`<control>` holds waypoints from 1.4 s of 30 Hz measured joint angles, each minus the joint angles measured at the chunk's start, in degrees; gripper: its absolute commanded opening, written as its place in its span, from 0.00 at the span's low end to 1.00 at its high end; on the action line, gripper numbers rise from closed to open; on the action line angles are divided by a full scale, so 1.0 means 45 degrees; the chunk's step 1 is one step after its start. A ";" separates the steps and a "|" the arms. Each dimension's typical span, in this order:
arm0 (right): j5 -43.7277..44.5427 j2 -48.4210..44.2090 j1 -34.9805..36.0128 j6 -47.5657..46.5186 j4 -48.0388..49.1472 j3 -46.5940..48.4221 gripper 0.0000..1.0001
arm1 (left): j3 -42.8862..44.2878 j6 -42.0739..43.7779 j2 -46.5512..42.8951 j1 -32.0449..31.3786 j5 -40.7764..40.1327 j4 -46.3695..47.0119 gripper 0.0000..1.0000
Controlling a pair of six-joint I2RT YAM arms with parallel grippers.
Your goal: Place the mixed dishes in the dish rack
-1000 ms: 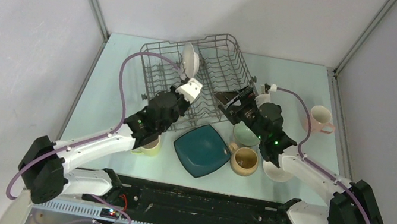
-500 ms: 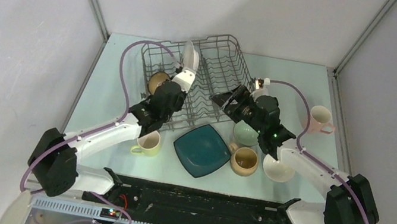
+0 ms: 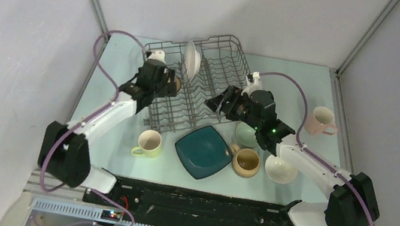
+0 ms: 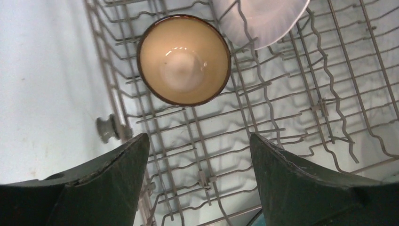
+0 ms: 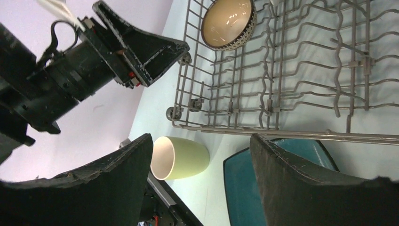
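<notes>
1. The dish rack [image 3: 215, 76] stands at the far centre of the table. In the overhead view, 12 o'clock points away from the arm bases.
2. Two dishes are loaded.
   - The white round plate [image 3: 192, 60] stands on edge between tines at the rack's 12 o'clock side.
   - The brown bowl [image 4: 183, 59] rests on the wires at the 9 o'clock side, with its mouth facing the left wrist camera.
3. Six dishes are not yet loaded.
   - The dark teal square plate [image 3: 204, 150] lies flat just beside the rack's 6 o'clock rail.
   - The yellow mug [image 3: 148, 142] stands at 7 o'clock.
   - The pale green bowl [image 3: 245, 135], tan mug [image 3: 246, 161] and white bowl [image 3: 281, 169] cluster at 4 to 5 o'clock.
   - The pink mug [image 3: 322, 120] stands well apart at 3 o'clock.
4. The left gripper [image 4: 200, 141] hangs over the rack's 9 o'clock side.
   - Its fingers are spread wide and hold nothing.
   - In the wrist view the brown bowl lies at 12 o'clock from the tips, clear of both.
5. The right gripper [image 5: 201, 141] hangs over the rack's 4 o'clock part.
   - Its fingers are spread and empty.
   - In the wrist view the rack's near rail, the yellow mug and the teal plate's corner show between them.
6. Assessment: the teal plate and pale green bowl lie at 6 o'clock from the right gripper, so the right arm is nearer to them. The yellow mug lies nearer the left arm.
</notes>
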 measured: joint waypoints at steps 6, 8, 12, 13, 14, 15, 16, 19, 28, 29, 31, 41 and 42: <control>-0.0189 0.0000 -0.0160 -0.0228 -0.0282 0.0000 0.77 | 0.1744 0.1049 0.2137 -0.0039 0.0510 -0.0821 0.80; -0.0291 0.0000 -0.0214 -0.0272 -0.0311 0.0000 0.77 | 0.2307 0.1491 0.2861 -0.0039 0.0520 -0.1248 0.79; -0.0423 0.0000 -0.0325 -0.0335 -0.0398 0.0000 0.77 | 0.2929 0.3157 0.3842 -0.0194 0.0636 -0.1574 0.79; -0.0461 0.0000 -0.0350 -0.0340 -0.0427 0.0000 0.77 | 0.2934 0.3716 0.3949 -0.0335 0.0559 -0.1632 0.80; -0.0495 0.0000 -0.0364 -0.0340 -0.0466 0.0000 0.77 | 0.3016 0.4235 0.4065 -0.0505 0.0427 -0.1817 0.80; -0.0525 -0.0005 -0.0389 -0.0340 -0.0505 0.0000 0.77 | 0.3211 0.4736 0.4269 -0.0685 0.0301 -0.2079 0.81; -0.0568 -0.0005 -0.0413 -0.0340 -0.0529 0.0000 0.77 | 0.3575 0.5221 0.4561 -0.0840 0.0223 -0.2365 0.81; -0.0656 -0.0010 -0.0457 -0.0340 -0.0568 0.0000 0.77 | 0.4634 0.6198 0.5557 -0.1117 0.0015 -0.2701 0.81; -0.0699 -0.0160 -0.0559 -0.0340 -0.0811 0.0000 0.77 | 0.6018 0.7247 0.7689 -0.0962 -0.0831 -0.3657 0.76; -0.0699 -0.0175 -0.0568 -0.0340 -0.0806 0.0000 0.77 | 0.6101 0.7252 0.7844 -0.0913 -0.0879 -0.3755 0.75; -0.0699 -0.0194 -0.0573 -0.0340 -0.0801 0.0000 0.77 | 0.6402 0.7242 0.8218 -0.0709 -0.0840 -0.4065 0.68; -0.0699 -0.0209 -0.0573 -0.0330 -0.0797 0.0000 0.76 | 0.8165 0.7184 0.9617 -0.0214 -0.0427 -0.5620 0.21; -0.0699 -0.0214 -0.0573 -0.0330 -0.0801 0.0000 0.76 | 0.8208 0.7164 0.9675 -0.0238 -0.0306 -0.5663 0.17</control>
